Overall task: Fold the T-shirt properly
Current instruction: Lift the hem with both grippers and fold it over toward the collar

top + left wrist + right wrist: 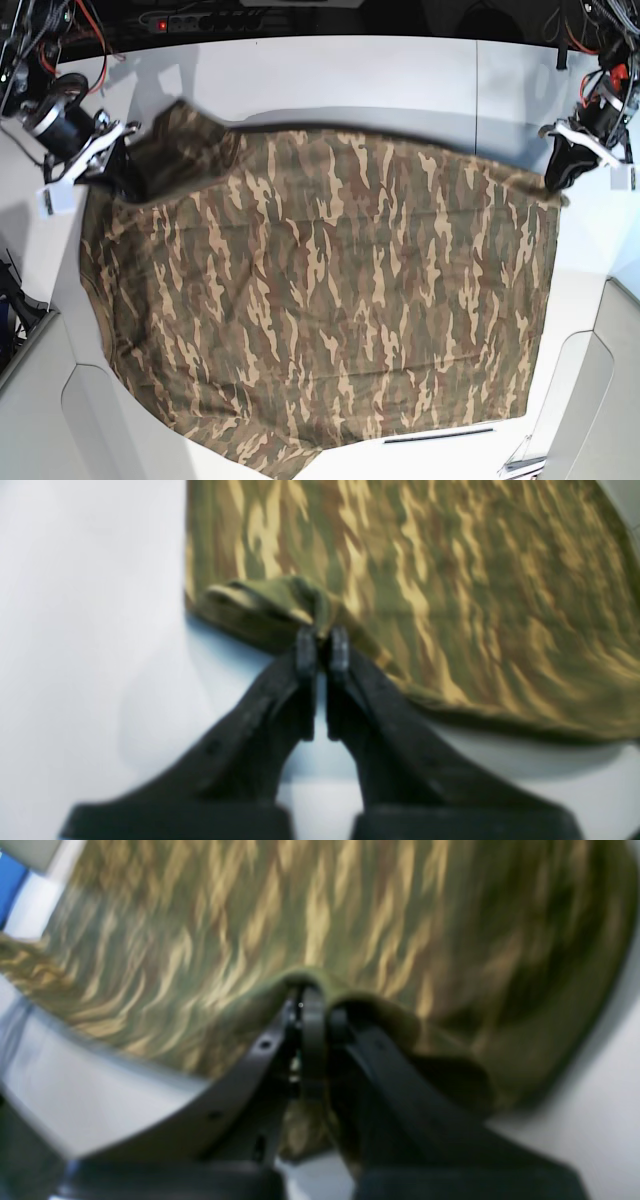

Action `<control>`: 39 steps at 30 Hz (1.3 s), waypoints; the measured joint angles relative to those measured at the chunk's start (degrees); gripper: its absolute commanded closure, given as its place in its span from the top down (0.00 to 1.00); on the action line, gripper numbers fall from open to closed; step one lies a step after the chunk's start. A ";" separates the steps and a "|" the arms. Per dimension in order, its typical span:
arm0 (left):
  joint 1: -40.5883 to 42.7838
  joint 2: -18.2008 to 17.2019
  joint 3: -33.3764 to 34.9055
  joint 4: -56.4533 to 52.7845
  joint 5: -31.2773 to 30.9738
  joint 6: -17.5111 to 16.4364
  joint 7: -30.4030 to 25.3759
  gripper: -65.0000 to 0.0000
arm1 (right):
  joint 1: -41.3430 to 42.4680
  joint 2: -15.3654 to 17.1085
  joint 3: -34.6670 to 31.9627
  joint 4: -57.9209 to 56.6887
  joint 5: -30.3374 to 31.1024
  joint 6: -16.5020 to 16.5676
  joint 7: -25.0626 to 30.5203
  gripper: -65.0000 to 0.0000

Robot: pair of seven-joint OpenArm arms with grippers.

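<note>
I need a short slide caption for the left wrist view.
Left gripper shut on T-shirt corner above white table.

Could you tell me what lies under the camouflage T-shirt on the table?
The white table shows all around the T-shirt, so it lies underneath. Whether anything else sits beneath is hidden by the cloth.

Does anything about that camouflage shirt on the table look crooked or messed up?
Yes. The T-shirt lies skewed on the table, its near edge slanting, with a sleeve showing at the near left. Two far corners are bunched up where the left gripper and the right gripper pinch them. No tears or stains show.
</note>
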 measured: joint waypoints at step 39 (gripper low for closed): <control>-32.81 -1.49 11.10 -35.36 19.15 6.40 -8.00 0.45 | 40.92 0.02 -17.31 -50.84 -17.31 -0.96 11.08 0.57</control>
